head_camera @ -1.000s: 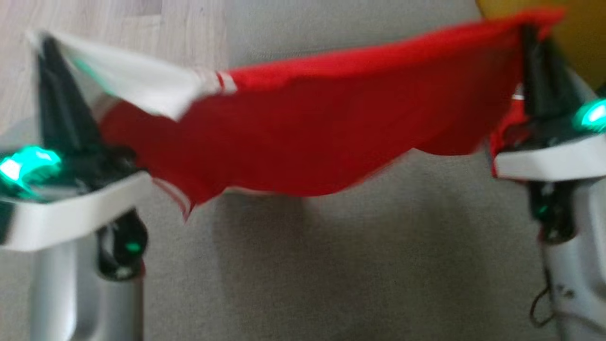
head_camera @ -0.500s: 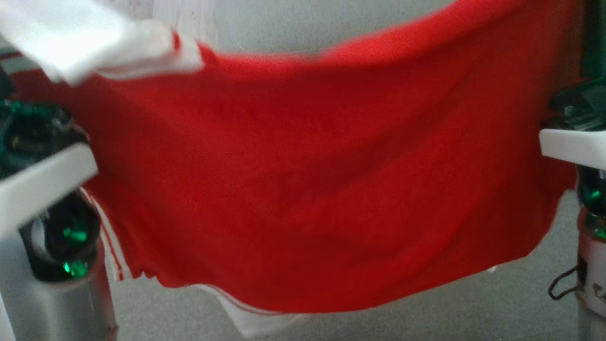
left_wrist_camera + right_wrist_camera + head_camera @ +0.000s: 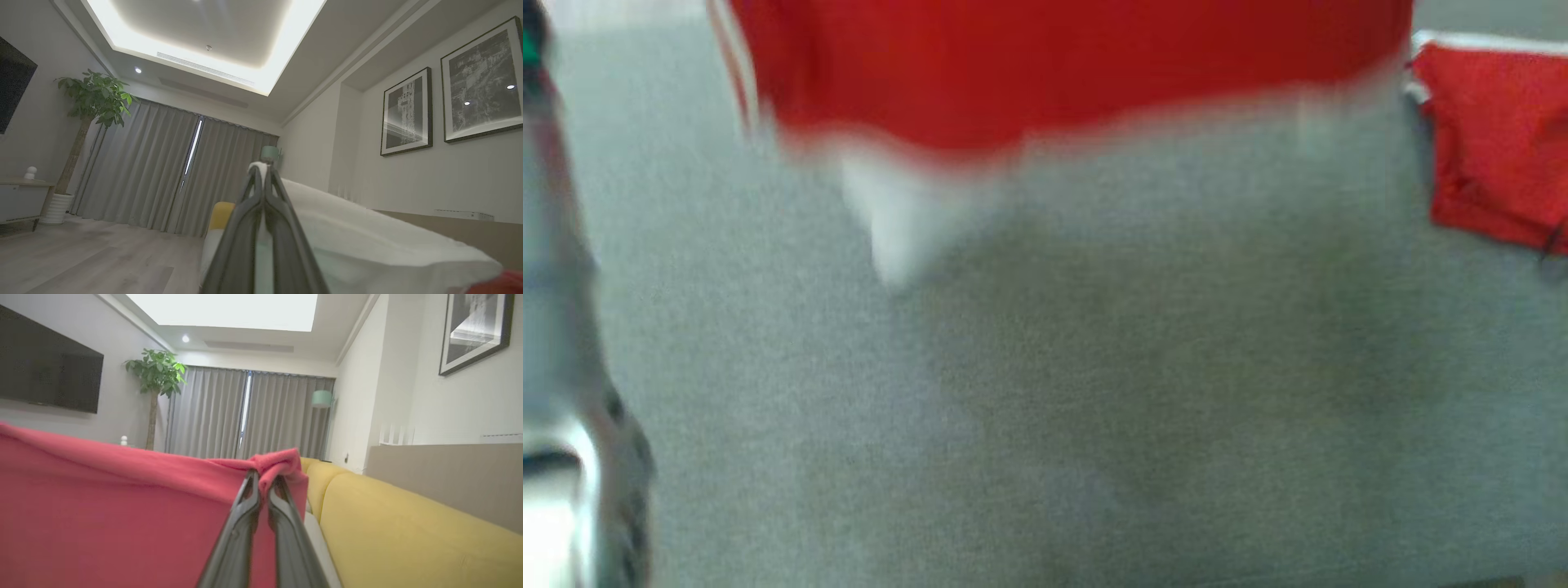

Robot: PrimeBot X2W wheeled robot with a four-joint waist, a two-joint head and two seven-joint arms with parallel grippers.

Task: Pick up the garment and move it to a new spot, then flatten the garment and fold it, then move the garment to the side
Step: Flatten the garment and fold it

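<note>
A: Which step is in hand?

B: The carry to a new spot, I'd judge. The broad grey woven surface (image 3: 1094, 367) lies bare, and the red cloth garment with a white panel and white stripes (image 3: 1062, 73) hangs stretched wide over its far side. It looks lifted clear of the surface, though the blur leaves that unsure

A: What holds it?

B: Both arms. The left end effector (image 3: 263, 179) has its fingers pressed together on the white panel. The right end effector (image 3: 263, 477) pinches a bunched red corner

A: And the next move?

B: It probably calls for lowering the cloth onto the grey surface with the two corners kept well apart, so it lands flat, ready for smoothing and folding

A: What can't you make out?

B: The head view is smeared by motion. The garment's upper edge is cut off and its hem is a soft smudge. At the right side of the grey surface sits a smaller red piece with a white edge (image 3: 1494, 139); I cannot tell whether it belongs to the same garment or is another cloth
</note>
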